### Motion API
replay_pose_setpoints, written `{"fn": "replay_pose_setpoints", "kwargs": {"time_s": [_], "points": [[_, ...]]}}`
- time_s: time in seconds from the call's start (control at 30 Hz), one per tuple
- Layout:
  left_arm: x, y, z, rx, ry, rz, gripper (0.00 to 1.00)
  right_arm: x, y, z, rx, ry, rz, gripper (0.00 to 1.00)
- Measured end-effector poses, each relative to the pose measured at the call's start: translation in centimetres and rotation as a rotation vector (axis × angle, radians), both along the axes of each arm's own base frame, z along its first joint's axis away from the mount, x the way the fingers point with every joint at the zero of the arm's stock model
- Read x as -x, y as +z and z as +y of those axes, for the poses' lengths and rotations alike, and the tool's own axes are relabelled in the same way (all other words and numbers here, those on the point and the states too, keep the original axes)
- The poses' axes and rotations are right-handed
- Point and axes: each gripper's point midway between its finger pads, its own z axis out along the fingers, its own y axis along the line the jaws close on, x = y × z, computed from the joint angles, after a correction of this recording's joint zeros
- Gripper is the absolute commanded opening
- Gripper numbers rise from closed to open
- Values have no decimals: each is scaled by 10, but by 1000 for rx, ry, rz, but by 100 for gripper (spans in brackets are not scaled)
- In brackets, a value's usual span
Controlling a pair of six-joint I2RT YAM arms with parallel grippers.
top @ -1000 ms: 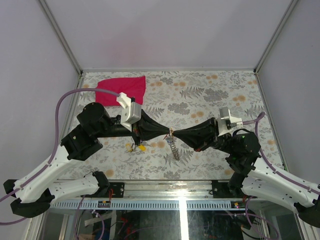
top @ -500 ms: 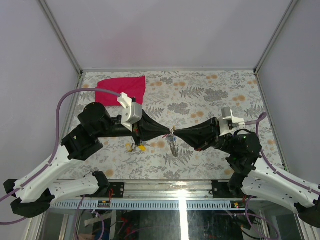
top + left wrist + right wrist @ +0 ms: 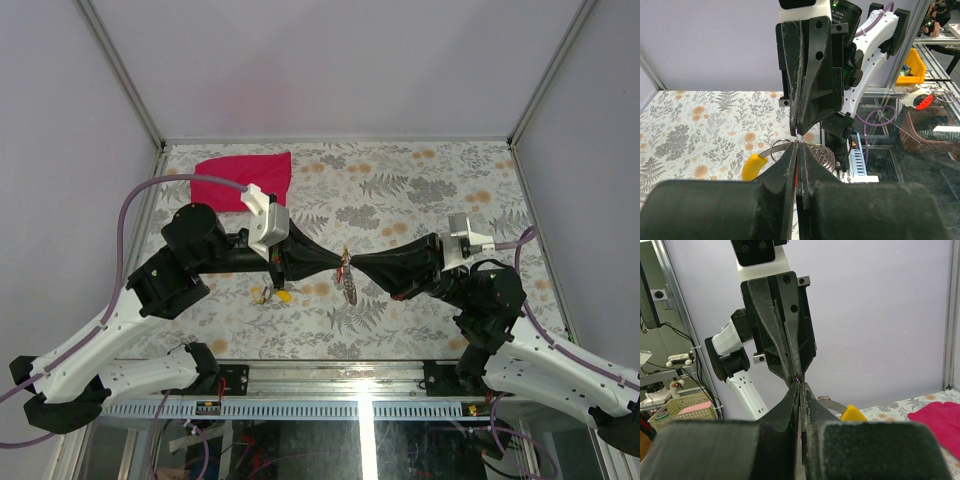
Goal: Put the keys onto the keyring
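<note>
Two grippers, left gripper and right gripper; one red cloth; one keyring; yellow keys.

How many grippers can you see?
2: the left gripper and the right gripper, both shut, meet tip to tip above mid-table, with the keyring dangling at their tips. None seems hidden.

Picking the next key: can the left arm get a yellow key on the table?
Probably not yet: left gripper is shut at the keyring, tip to tip with the right gripper; the key lies uncovered nearby.
</note>
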Motion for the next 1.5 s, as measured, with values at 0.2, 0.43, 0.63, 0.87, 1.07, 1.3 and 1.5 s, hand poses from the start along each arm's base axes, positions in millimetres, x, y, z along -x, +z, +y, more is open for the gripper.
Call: {"fn": "replay_pose_setpoints", "kwargs": {"time_s": [0.2,0.43,0.63,0.87,1.07,1.3,1.5], "points": [[-1,0,0,1,5,-1,0,-2,1,-3,-11,-14,16,0],[-1,0,0,0,8,-4,0,-7,3,-9,-39,-44,44,0],[-3,-2,-1,-6,12,-3,0,-11,0,-10,-48,-60,67,0],[-4,-3,-2,-10,12,1,0,-10,-1,-13,-58,-62,78,0],[-5,-3,-3,-8,12,-1,6,-11,0,-14,-68,-68,82,0],[-4,-2,-2,-4,12,4,24,-17,9,-20,-107,-113,66,0],[-7,-2,-2,-3,31,16,33,-18,13,-20,-114,-139,13,0]]}}
